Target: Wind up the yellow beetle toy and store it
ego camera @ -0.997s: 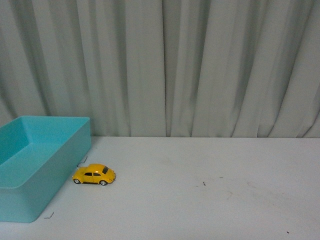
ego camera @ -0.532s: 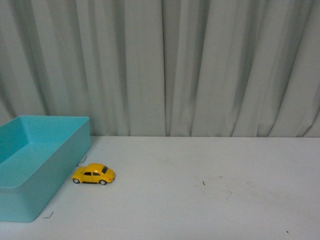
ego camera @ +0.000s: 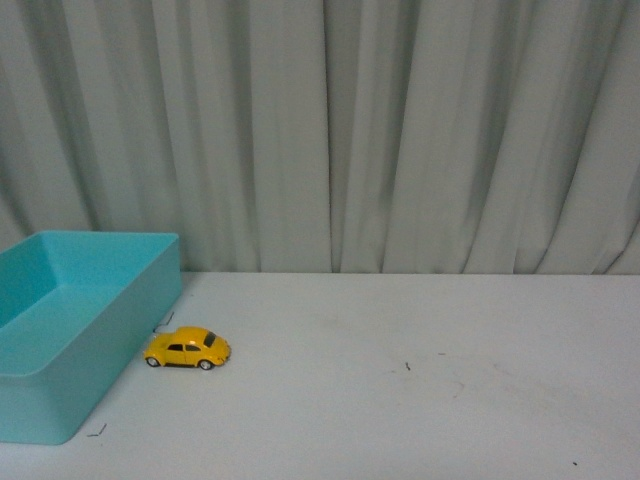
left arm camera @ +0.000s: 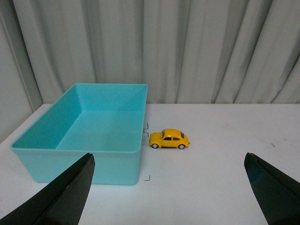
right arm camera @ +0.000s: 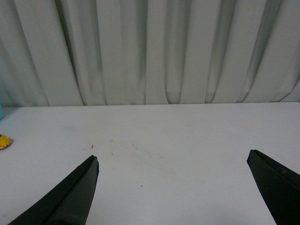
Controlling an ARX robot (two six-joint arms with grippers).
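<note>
While both grippers, left [left arm camera: 168, 187] and right [right arm camera: 173, 187], stand spread wide and empty, the glossy yellow beetle toy [ego camera: 187, 349] rests just beside the turquoise plastic bin [ego camera: 110, 340].

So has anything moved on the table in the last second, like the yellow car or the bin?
Nothing visibly changed. The yellow beetle toy sits on the table just beside the teal bin, where it was a second ago, and neither gripper appears in the front view.
</note>
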